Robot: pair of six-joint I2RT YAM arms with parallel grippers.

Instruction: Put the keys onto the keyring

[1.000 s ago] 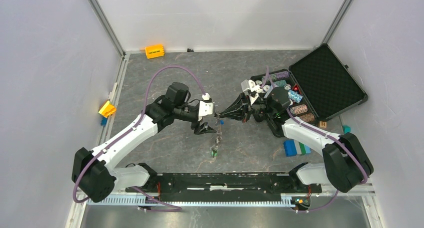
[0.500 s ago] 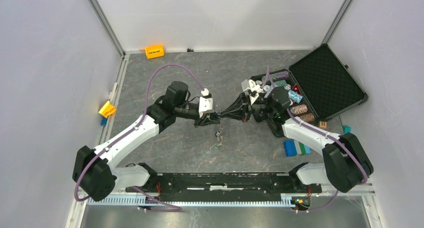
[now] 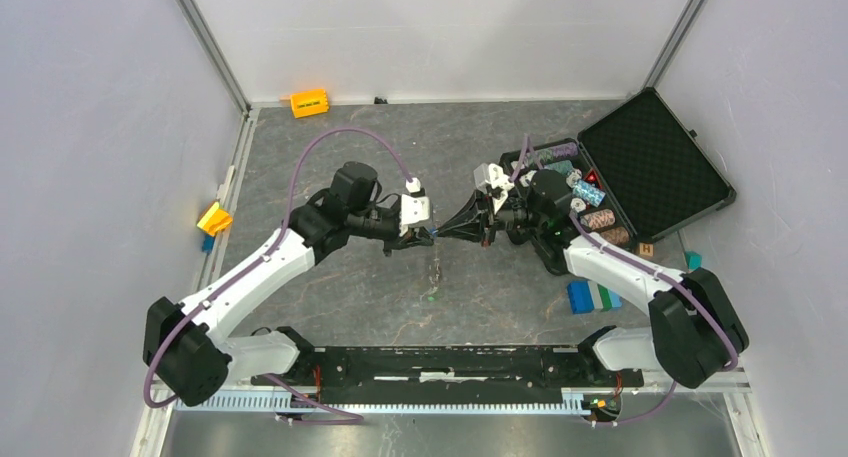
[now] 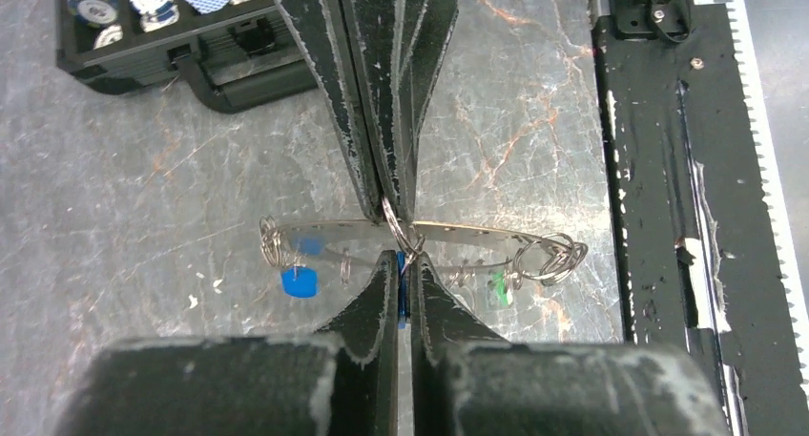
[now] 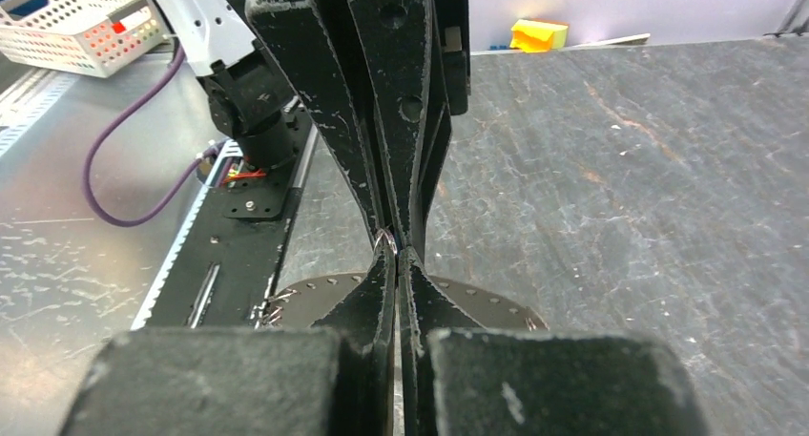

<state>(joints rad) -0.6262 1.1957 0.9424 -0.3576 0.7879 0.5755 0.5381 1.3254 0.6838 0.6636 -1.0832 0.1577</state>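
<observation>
1. left claw (image 4: 404, 264): closed on blue-tagged key (image 4: 402, 301), of which only a sliver shows between the tips.
2. right claw (image 5: 397, 253): closed on keyring (image 4: 477, 234) rim, tip to tip with the left claw.
3. keyring: seen edge-on, hanging under both claws. A blue tag (image 4: 299, 281) and a green tag (image 4: 496, 285) sit either side of the tips; their keys are hard to make out.

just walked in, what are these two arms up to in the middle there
The right gripper is shut on the keyring, holding it up. The left gripper meets it tip to tip and is shut on what looks like a blue-tagged key right at the ring's edge, seemingly to thread it on. A blue tag and a green tag already hang from the ring.
</observation>
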